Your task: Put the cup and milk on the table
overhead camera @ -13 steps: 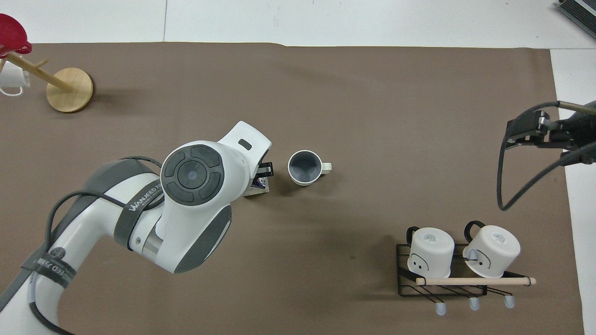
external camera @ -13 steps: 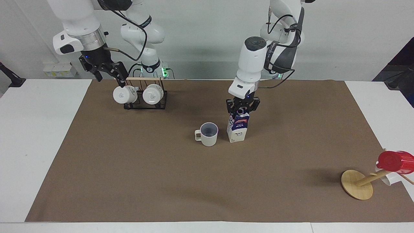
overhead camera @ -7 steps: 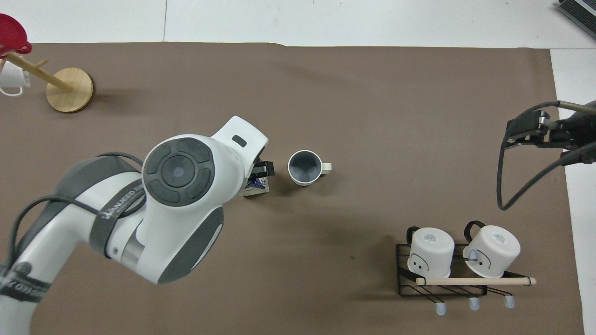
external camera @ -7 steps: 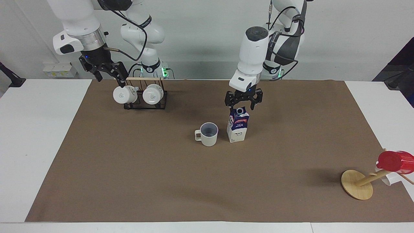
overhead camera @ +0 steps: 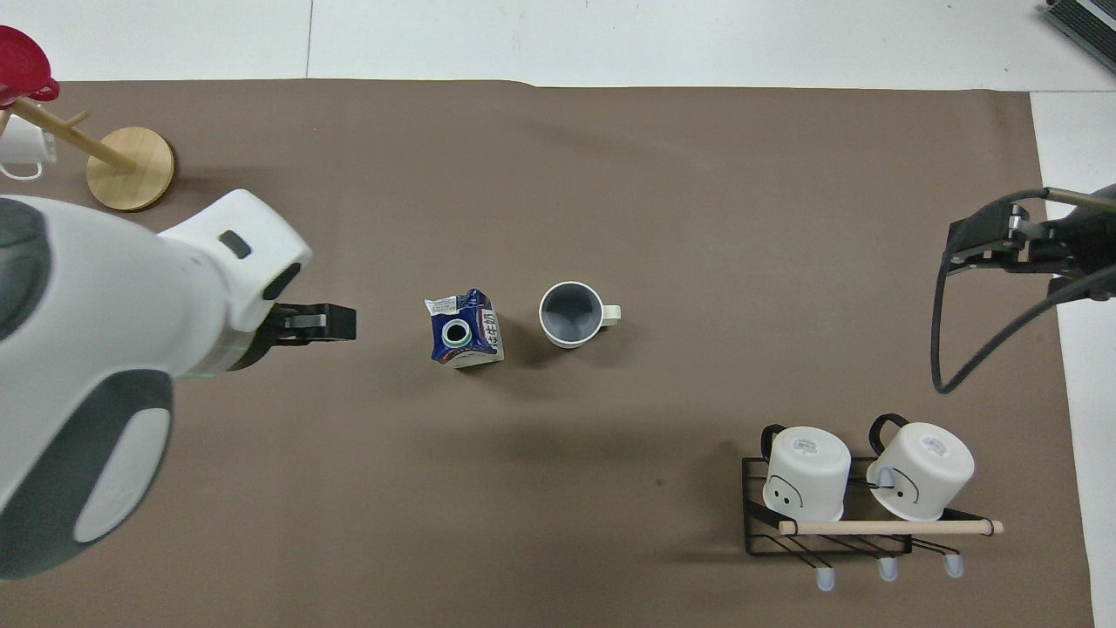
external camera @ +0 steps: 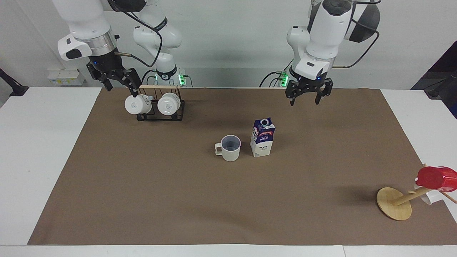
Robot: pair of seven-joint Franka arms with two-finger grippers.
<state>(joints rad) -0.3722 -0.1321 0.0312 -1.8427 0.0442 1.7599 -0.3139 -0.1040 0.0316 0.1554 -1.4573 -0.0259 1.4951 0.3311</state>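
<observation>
The milk, a blue and white carton with a grey cap, stands upright on the table's brown mat, close beside the cup. That cream-white cup is upright too, its handle pointing away from the carton. From overhead, the milk and cup sit mid-mat. My left gripper hangs open and empty over the mat, toward the left arm's end from the carton; overhead, only part of the left gripper shows. My right gripper waits open above the mug rack's end.
A black wire rack with two white mugs stands near the robots toward the right arm's end, also seen as the rack overhead. A wooden mug tree carrying a red cup leans at the mat's corner farthest from the robots.
My left gripper opened off the milk's top, rose and drew back toward its own base. The carton stays standing. The right arm has not moved.
</observation>
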